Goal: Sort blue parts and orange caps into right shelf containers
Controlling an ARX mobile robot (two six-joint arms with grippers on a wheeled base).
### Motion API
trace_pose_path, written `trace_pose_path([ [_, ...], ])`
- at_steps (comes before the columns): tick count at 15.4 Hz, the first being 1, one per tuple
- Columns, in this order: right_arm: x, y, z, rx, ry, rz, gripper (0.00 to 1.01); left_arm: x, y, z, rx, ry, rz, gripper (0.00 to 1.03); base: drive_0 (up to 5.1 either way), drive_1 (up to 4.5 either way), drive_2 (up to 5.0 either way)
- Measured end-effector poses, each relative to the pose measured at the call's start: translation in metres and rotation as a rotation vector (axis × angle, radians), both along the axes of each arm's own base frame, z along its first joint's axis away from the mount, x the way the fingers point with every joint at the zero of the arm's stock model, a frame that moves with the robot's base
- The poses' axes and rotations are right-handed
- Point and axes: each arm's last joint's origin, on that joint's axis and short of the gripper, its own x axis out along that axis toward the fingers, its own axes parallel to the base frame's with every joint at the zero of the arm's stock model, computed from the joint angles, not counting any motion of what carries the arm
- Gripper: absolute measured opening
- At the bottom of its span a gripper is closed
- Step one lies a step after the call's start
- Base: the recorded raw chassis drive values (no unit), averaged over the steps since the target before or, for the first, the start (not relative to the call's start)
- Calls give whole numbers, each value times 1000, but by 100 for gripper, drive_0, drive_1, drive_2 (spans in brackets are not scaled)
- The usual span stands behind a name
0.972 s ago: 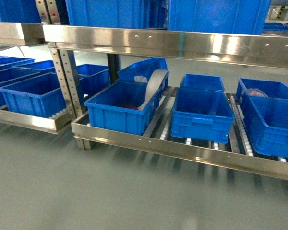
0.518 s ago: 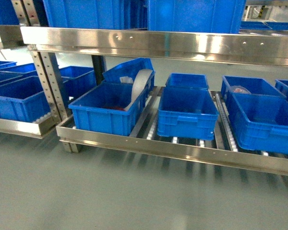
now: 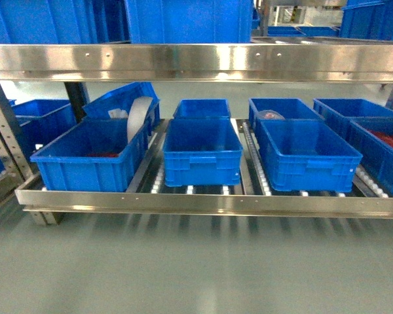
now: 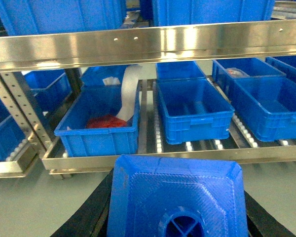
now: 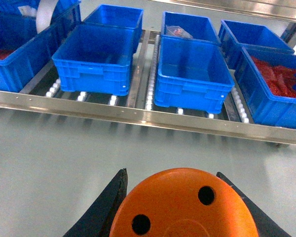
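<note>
Both look light, rigid plastic — left gripper (image 4: pixel 177 217) pinches the blue part (image 4: pixel 177 197), right gripper (image 5: pixel 182 212) pinches the orange cap (image 5: pixel 182 207) by their sides, short of the shelf (image 3: pixel 203 204)

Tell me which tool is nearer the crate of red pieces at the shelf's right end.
Right, probably. The right tool, gripping the orange cap, has that crate ahead-right. The left tool, gripping the blue part, faces the shelf's left end, that crate out of view.

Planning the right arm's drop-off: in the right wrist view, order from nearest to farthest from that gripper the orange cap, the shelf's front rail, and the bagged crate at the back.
1. Orange cap, in the right gripper.
2. Front rail, across the middle.
3. Bagged crate, back row.
</note>
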Motion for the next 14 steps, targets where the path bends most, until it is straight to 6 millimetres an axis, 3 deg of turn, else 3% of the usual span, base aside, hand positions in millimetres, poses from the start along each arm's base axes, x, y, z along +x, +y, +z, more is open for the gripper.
trace_pose_path([
  [10,0,-2,0,0,0,-6,43,0,0,0,0,1,0,44,-171,-171,-171],
  [14,0,-2,0,0,0,-6,43,0,0,0,0,1,-2,44,0,0,0],
])
